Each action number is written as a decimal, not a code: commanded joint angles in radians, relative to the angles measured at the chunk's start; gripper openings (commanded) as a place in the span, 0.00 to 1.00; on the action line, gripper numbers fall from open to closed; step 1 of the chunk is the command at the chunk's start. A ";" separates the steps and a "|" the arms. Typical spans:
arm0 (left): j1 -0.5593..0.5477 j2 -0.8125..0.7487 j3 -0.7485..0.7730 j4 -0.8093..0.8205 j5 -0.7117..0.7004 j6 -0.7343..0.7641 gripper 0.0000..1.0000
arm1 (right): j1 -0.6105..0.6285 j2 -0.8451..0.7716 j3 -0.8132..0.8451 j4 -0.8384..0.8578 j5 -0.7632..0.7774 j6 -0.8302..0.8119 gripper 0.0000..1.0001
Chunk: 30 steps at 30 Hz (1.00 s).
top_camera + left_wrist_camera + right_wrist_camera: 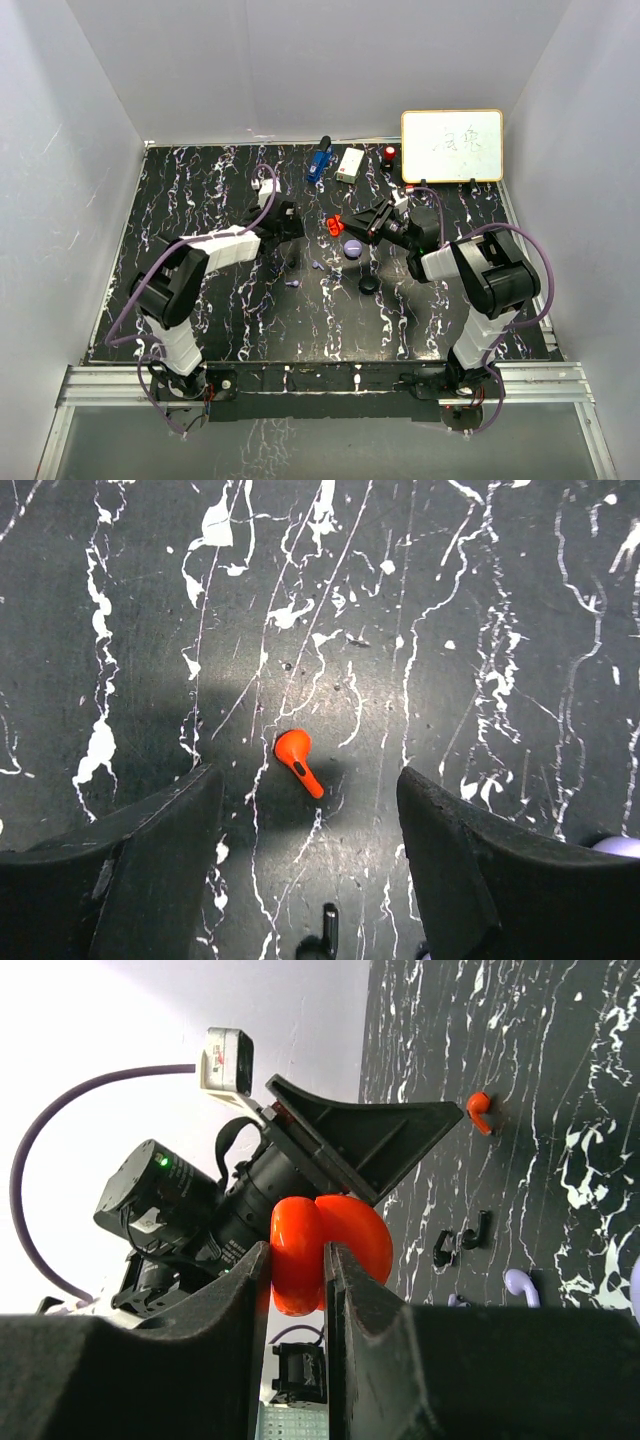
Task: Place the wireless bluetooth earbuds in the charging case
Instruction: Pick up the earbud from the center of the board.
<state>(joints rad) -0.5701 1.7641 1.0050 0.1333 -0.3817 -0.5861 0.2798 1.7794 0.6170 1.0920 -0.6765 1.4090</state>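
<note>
A red earbud (297, 760) lies on the black marbled table just ahead of my left gripper (308, 788), which hangs open over it with both fingers clear of it. My right gripper (298, 1250) is shut on the open red charging case (325, 1245), held above the table beside the left gripper (287, 224). In the top view the case (335, 224) shows at the tip of my right gripper (352, 224). The right wrist view also shows the red earbud (480, 1111), two black earbuds (462, 1239) and a lavender earbud (520, 1282) on the table.
A lavender case (352, 247) and a black case (369, 285) sit near the middle, with lavender earbuds (316, 265) to their left. A blue object (320, 158), a white box (350, 165) and a whiteboard (452, 145) stand at the back. White walls enclose the table.
</note>
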 commanded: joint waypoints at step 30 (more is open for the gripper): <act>-0.003 0.206 0.163 -0.178 -0.080 0.001 0.45 | -0.001 0.001 0.008 0.029 0.009 -0.018 0.00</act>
<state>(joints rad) -0.5632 1.9301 1.1473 0.0143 -0.4530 -0.5976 0.2798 1.7802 0.6170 1.0653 -0.6762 1.3956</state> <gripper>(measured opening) 0.464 0.223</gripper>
